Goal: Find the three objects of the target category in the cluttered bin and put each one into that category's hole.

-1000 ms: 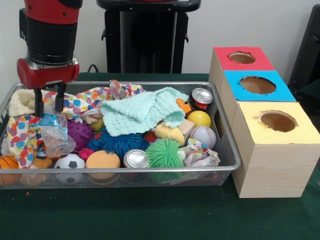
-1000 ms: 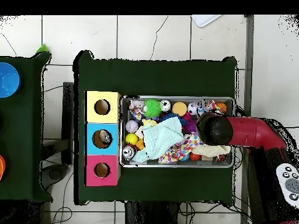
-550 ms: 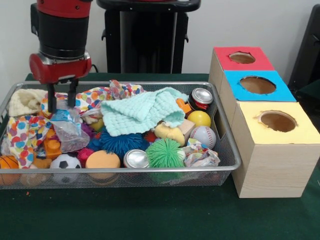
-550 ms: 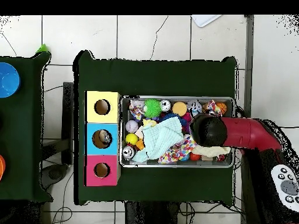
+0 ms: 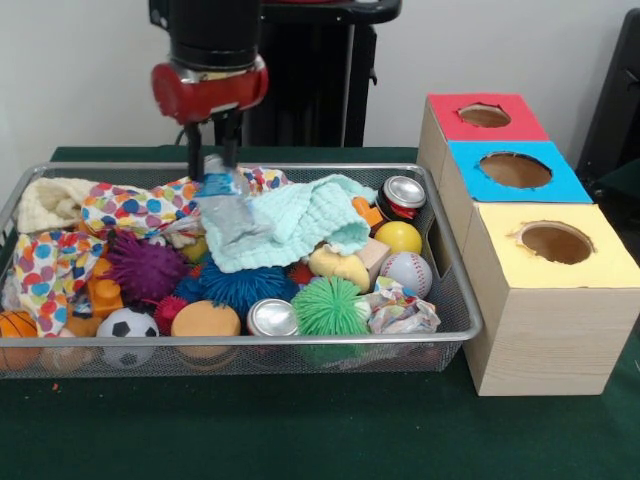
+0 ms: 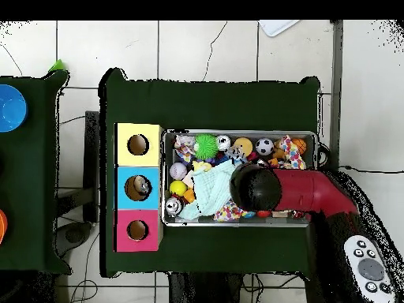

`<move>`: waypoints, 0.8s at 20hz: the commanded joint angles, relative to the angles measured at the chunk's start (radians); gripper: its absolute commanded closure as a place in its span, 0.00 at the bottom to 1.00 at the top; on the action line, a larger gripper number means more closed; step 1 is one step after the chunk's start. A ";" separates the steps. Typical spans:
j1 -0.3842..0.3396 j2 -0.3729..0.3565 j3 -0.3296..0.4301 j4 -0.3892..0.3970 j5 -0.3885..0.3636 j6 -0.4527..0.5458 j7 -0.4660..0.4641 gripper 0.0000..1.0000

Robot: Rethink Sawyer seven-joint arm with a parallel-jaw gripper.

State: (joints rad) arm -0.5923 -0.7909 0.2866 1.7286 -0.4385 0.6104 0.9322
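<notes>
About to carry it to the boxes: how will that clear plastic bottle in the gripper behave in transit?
The plastic bottle hangs crumpled below the gripper, so it is probably light and may sway. It is pinched only at its top, and the plastic looks slick, so it could slip. It dangles over the mint cloth and might snag there.

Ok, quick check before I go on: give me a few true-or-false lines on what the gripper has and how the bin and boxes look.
1. The gripper holds a crumpled plastic bottle lifted above the bin. True.
2. The bottle hangs over the blue box. False: it hangs over the mint cloth.
3. The yellow box stands nearest the camera in the front view. True.
4. The soccer ball lies on the table outside the bin. False: it is inside, by the front wall.
</notes>
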 commanded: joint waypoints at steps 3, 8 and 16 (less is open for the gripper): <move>0.054 -0.126 -0.015 0.218 0.117 0.107 0.205 1.00; 0.099 -0.170 -0.031 0.261 0.183 0.138 0.220 1.00; 0.135 -0.274 -0.048 0.348 0.298 0.154 0.228 1.00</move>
State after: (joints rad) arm -0.4752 -0.9905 0.2670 1.9553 -0.2221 0.6270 0.9324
